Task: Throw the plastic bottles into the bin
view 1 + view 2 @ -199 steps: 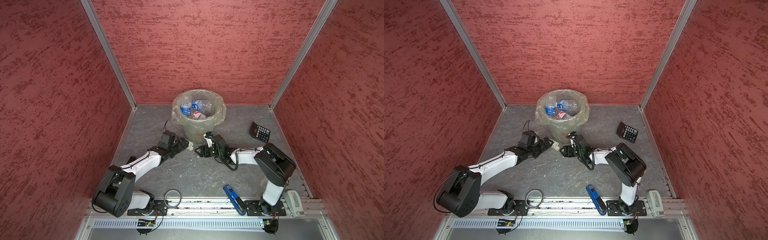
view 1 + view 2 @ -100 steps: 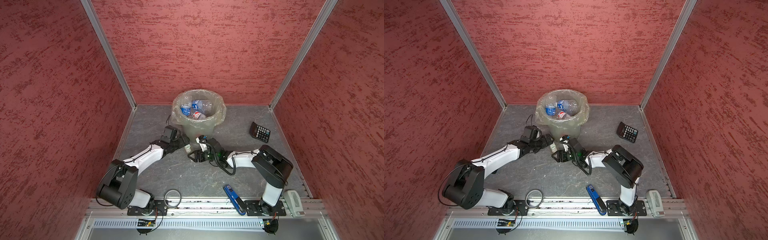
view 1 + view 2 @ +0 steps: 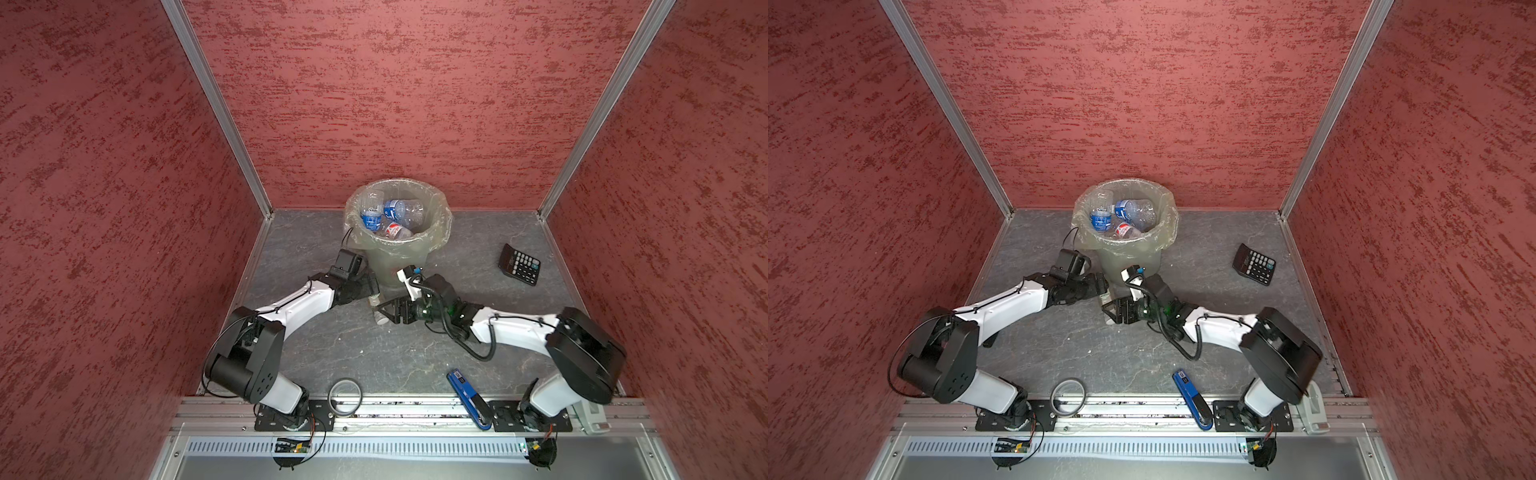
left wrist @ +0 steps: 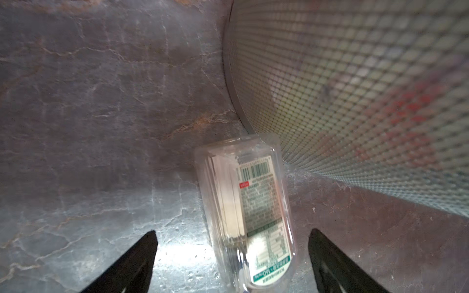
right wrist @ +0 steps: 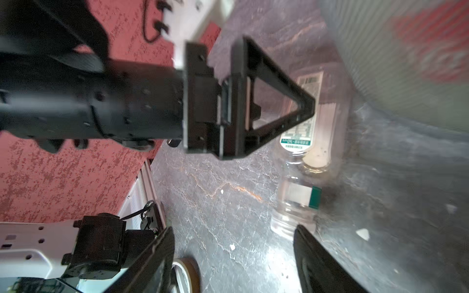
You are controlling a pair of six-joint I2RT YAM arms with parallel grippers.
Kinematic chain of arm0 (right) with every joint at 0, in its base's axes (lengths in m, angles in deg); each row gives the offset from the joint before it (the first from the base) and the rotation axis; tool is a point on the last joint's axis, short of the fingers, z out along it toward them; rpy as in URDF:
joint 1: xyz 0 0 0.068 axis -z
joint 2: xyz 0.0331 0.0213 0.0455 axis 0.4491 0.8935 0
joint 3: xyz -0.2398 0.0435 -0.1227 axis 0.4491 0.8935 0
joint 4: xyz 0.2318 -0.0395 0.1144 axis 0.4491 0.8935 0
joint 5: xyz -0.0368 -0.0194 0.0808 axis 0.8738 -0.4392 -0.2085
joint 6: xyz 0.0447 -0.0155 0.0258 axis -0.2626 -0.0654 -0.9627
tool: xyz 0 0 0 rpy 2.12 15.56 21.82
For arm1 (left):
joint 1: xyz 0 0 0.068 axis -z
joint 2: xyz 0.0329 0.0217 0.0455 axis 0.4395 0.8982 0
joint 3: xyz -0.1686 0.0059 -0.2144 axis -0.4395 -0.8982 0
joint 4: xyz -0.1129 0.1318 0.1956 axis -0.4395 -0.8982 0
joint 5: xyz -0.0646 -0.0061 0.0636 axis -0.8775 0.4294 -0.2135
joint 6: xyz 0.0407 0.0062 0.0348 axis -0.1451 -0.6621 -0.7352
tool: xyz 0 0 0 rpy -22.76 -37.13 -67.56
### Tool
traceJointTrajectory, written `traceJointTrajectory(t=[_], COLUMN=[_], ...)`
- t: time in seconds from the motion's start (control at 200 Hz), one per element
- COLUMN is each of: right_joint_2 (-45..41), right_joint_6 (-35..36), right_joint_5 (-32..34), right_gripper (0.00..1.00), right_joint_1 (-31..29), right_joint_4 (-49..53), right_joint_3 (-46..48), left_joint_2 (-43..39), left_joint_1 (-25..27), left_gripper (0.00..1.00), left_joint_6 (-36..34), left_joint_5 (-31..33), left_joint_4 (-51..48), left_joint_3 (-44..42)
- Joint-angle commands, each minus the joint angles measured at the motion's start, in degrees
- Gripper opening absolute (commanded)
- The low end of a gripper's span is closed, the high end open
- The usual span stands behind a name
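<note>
Left pincer [image 4: 232, 232] now drawn in, jaws wide astride clear white-labelled plastic bottle [image 4: 253, 203] at foot of round grey-green bin [image 3: 395, 266]; right pincer [image 5: 234, 228], open, empty, now alongside. Grasp likely next.

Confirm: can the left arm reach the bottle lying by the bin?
Likely yes. The left arm's fingers stand open either side of the bottle, nothing between; the bin wall is close but clear.

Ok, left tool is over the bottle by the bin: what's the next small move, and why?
Probably close the left tool on the bottle. It lies on the floor beside the bin, between that tool's open fingers with a gap on each side, so nothing grips it yet. The right tool is open too, with the bottle off to one side of it.
</note>
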Motion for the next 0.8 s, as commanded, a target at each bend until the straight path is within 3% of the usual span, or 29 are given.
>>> traceJointTrajectory(t=[0.0,0.23,0.446,0.661,0.797], right_joint_2=[-7.3,-20.2,-26.8,-28.2,-27.2], right_joint_6=[2.5,3.3,3.3,2.7,2.6], right_joint_5=[6.5,11.2,13.5,12.6,12.1], right_gripper=[0.75,0.76,0.76,0.76,0.76], right_joint_1=[0.3,1.2,1.4,1.4,1.4], right_joint_4=[9.4,19.3,24.0,24.1,22.9], right_joint_3=[2.8,6.6,8.2,8.8,9.1], left_joint_2=[0.9,6.3,9.8,4.6,1.8], left_joint_1=[1.8,3.5,3.6,4.5,3.0], left_gripper=[0.92,0.83,0.78,0.77,0.8], left_joint_6=[-1.3,1.5,1.3,0.1,-0.9], left_joint_5=[2.8,7.6,11.1,17.0,17.1], left_joint_4=[-0.4,-2.0,-3.5,-5.6,-6.1], left_joint_3=[1.0,4.2,5.5,1.9,0.2])
